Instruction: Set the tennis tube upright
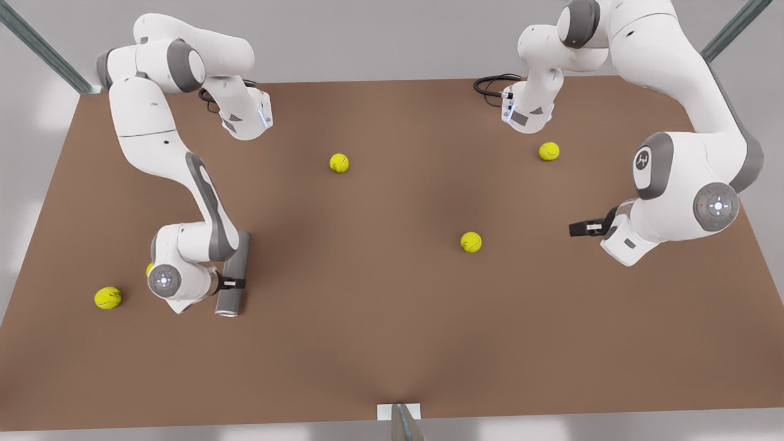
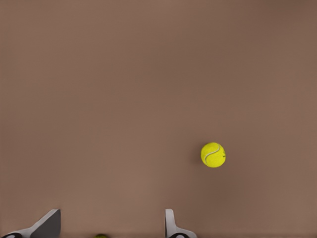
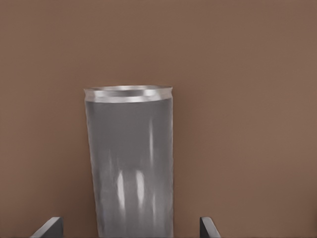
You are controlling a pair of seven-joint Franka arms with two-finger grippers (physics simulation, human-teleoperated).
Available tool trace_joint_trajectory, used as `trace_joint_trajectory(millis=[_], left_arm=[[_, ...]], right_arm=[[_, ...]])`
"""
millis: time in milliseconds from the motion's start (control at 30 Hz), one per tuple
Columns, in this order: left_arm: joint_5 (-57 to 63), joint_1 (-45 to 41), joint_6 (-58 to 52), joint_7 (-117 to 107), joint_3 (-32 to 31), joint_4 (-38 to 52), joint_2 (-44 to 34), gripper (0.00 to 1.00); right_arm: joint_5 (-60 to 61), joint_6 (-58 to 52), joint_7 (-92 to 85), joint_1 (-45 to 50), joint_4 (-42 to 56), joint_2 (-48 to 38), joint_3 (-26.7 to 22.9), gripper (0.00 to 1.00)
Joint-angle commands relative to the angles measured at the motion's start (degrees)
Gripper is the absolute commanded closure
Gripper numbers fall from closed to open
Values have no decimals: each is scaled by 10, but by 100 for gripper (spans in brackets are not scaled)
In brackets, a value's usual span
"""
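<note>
The tennis tube [image 1: 236,269] is a grey cylinder lying flat on the brown table [image 1: 380,343] at the front view's left, with its silvery rim [image 1: 226,313] toward the near edge. My right gripper [image 1: 234,283] hangs over the tube's rim half. In the right wrist view the tennis tube [image 3: 131,173] lies between the fingers of my right gripper [image 3: 129,225], which stand open with a gap on each side. My left gripper [image 1: 579,228] waits open at the front view's right, and in its own view my left gripper [image 2: 111,223] has nothing between its fingers.
Yellow-green tennis balls lie scattered: one at the back middle [image 1: 339,163], one at the back right [image 1: 549,151], one mid-table [image 1: 471,242] [image 2: 213,154], one at the left edge [image 1: 108,297]. Another ball [image 1: 149,269] peeks from behind the right arm's wrist.
</note>
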Motion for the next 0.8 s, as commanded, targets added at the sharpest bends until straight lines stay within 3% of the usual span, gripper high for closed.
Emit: trace_joint_trajectory(millis=[0,633,767], left_arm=[[0,0,-1,0,0,0,0,0],[0,3,-11,-2,-1,-4,14,0],[0,4,-14,-2,-1,-4,15,0]], right_arm=[[0,0,-1,-1,1,2,0,0],[-4,27,-19,0,21,48,0,0],[-4,28,-18,-1,21,56,0,5]])
